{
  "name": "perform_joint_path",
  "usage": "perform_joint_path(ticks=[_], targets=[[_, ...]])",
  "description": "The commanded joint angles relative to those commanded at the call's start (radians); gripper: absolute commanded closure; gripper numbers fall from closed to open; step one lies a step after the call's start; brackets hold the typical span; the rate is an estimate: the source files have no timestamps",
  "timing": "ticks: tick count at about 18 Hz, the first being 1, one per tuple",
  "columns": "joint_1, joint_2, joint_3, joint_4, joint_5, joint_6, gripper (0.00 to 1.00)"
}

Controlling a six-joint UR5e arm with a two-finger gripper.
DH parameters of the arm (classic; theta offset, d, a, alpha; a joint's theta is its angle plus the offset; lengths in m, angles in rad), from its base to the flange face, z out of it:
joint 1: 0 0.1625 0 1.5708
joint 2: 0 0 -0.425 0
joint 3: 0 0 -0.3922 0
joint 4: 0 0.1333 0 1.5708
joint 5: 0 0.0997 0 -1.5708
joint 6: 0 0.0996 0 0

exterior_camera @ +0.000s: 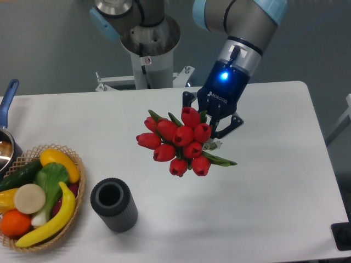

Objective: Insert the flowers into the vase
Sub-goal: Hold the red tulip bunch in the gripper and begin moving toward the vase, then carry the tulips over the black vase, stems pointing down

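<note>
The camera view looks down on the flowers (181, 141), a bunch of red closed tulip heads with green leaves, held above the white tabletop (274, 192) near its middle, the heads pointing toward the near left and one leaf sticking out to the right. The gripper (215, 133) comes in from the far right on a dark wrist with a blue light, and its jaws are clenched around the stem end of the bunch, which is mostly hidden behind the heads. The vase (114, 204), a short dark grey cylinder with ribbed sides and a thick round rim, stands upright on the tabletop at the near left of the flowers, well apart from them, its open mouth facing up. Just to the left of the vase sits a wicker basket (77, 205) at the near left edge, filled with a banana, an orange, a cucumber and other fruit and vegetables. Farther back along the left edge, a metal pot (5, 149) with a blue handle is partly cut off by the frame. The arm's base (148, 49) rises behind the far edge.
</note>
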Motion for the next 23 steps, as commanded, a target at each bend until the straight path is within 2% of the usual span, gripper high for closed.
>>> perform_joint_path(ticks=[6,9,13,20,23], targets=[[-0.006,-0.003,0.006,0.014,-0.002,-0.011,0.66],[-0.012,-0.011,0.02,0.049,-0.003,-0.012,0.66],[-0.026,-0.021,0.021,0.054,-0.012,-0.015,0.66],[-0.052,-0.061,0.028,0.06,-0.221,-0.005,0.66],[-0.077,-0.092,0.026,0.113,-0.329,0.0,0.66]])
